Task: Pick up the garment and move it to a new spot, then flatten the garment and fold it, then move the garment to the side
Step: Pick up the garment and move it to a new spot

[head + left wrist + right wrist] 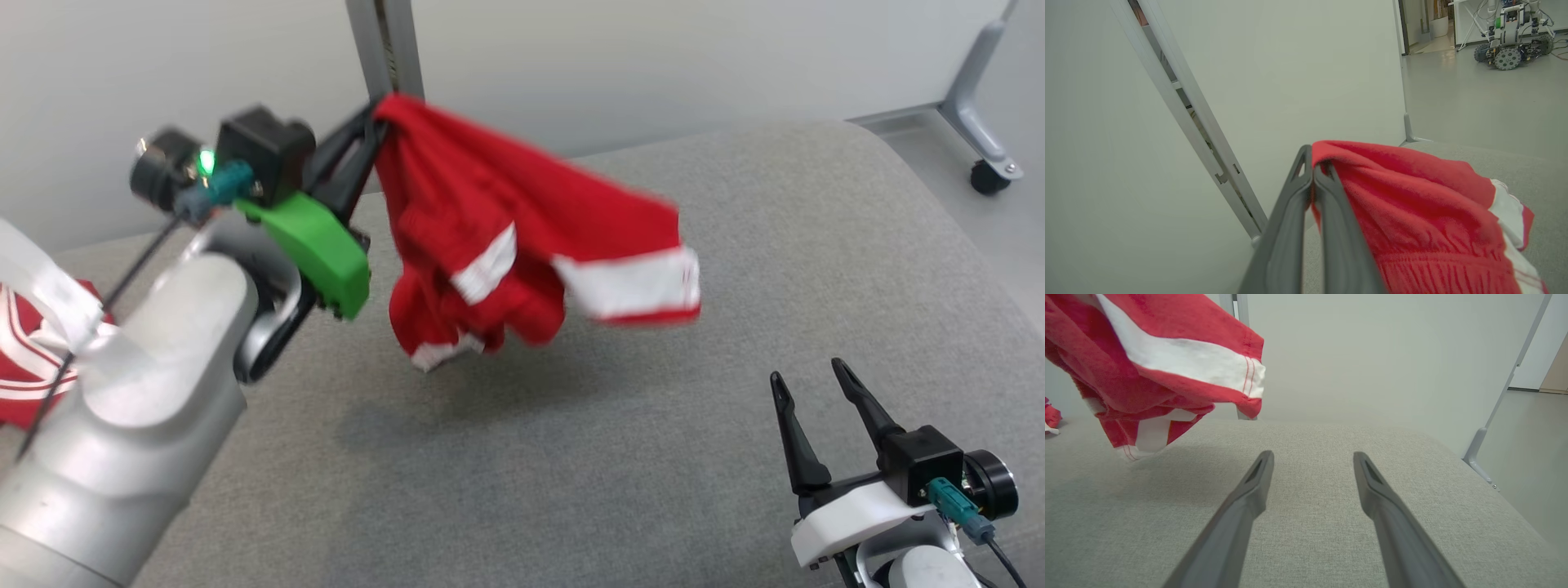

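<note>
The garment (506, 237) is red cloth with white bands, hanging in the air above the grey padded surface (735, 245). My left gripper (377, 114) is shut on its top edge, high at the back left. In the left wrist view the closed fingers (1312, 163) pinch the red fabric (1412, 204), which drapes to the right. My right gripper (808, 376) stands open low at the front right, nothing between its fingers. From the right wrist view the garment (1147, 359) hangs at the upper left, clear of the open right gripper (1312, 457).
Another red and white cloth (24, 359) lies at the far left behind my left forearm. A white partition wall with a grey post (384, 49) backs the surface. A caster foot (988, 171) stands on the floor at the right. Another wheeled robot (1511, 36) is far off.
</note>
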Tool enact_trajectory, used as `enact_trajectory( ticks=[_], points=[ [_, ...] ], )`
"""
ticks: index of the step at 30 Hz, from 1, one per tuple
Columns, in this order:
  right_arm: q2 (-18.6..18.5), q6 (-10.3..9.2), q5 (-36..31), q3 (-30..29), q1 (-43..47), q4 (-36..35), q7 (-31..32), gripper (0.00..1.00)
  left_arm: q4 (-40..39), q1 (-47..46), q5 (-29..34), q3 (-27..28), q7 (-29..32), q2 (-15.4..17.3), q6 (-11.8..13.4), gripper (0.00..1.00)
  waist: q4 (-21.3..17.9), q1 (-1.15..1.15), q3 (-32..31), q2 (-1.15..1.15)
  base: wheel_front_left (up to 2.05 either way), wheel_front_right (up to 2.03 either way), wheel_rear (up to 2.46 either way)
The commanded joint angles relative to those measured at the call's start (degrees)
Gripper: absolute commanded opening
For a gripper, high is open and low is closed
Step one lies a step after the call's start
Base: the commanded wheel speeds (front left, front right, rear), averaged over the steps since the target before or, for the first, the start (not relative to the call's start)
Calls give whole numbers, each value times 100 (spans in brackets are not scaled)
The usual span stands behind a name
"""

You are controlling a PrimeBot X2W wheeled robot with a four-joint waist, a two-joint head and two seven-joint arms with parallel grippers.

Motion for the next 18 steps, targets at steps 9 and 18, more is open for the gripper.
enact_trajectory(
  ticks=[9,18],
  points=[
    [-21,-6,91,75,-292,-54,-2,100,1809,612,-494,-248,-285,-254,-11,0,-403,0,852,-1,0,0,0],
    [-21,-6,100,83,-502,-43,-2,100,2945,423,-439,-122,-801,-652,-7,49,-311,0,1213,-1,0,0,0]
  ],
)
